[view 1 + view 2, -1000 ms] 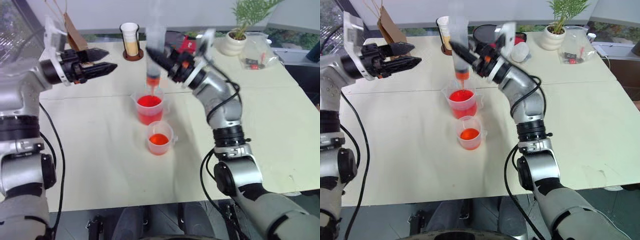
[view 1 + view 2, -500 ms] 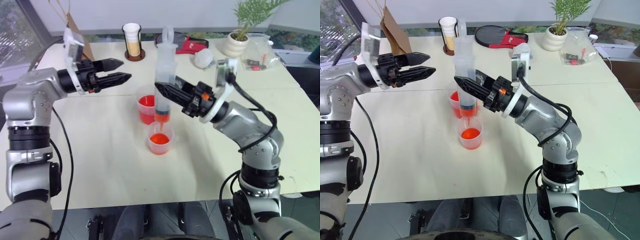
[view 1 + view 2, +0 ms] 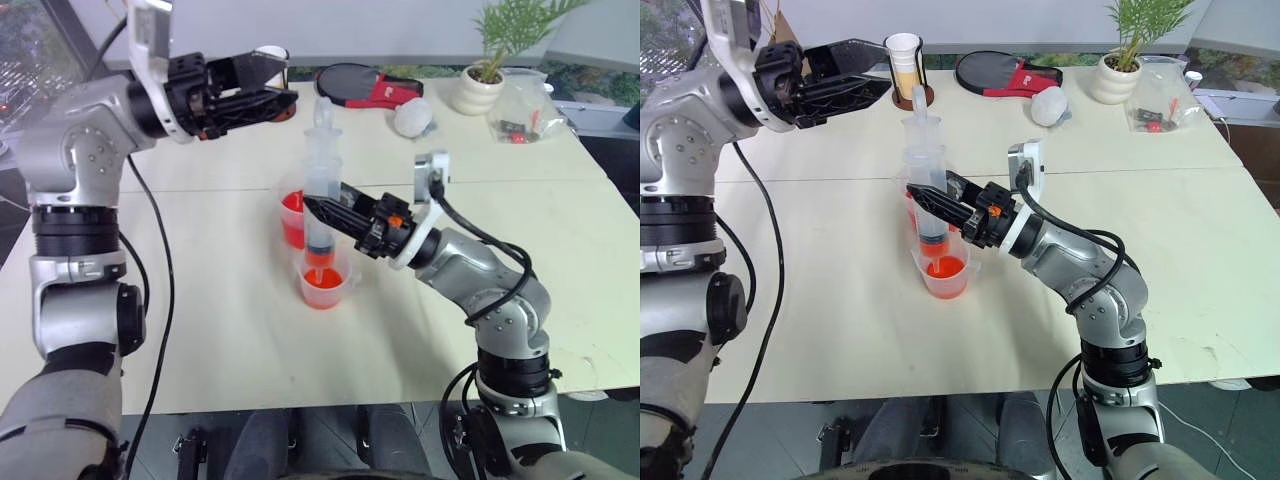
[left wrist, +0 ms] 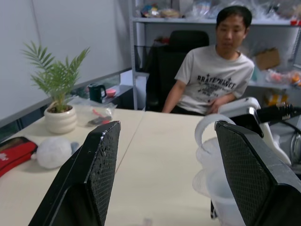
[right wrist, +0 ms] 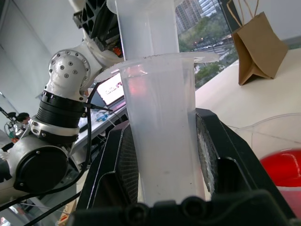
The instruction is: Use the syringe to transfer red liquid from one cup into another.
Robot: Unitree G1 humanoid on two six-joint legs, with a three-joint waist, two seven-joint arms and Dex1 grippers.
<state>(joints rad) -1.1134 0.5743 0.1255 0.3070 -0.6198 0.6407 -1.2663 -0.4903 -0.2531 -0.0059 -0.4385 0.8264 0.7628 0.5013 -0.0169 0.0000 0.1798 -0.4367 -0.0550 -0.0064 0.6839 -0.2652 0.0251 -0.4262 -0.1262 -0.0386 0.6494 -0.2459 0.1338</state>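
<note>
Nearest you, one smaller clear cup (image 3: 322, 284) under one syringe (image 3: 321, 196) clamped upright by your right gripper (image 3: 322, 210), one larger cup (image 3: 291, 216) behind (both hold red liquid (image 3: 320, 279)), left gripper (image 3: 283, 97) parted, empty, no readable labels.

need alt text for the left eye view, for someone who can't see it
The right gripper holds a large clear syringe upright, its tip down in the smaller clear cup of red liquid on a pale table. The larger clear cup, also holding red, stands just behind. The left gripper, open and empty, is raised above and to the left of the syringe's plunger.
</note>
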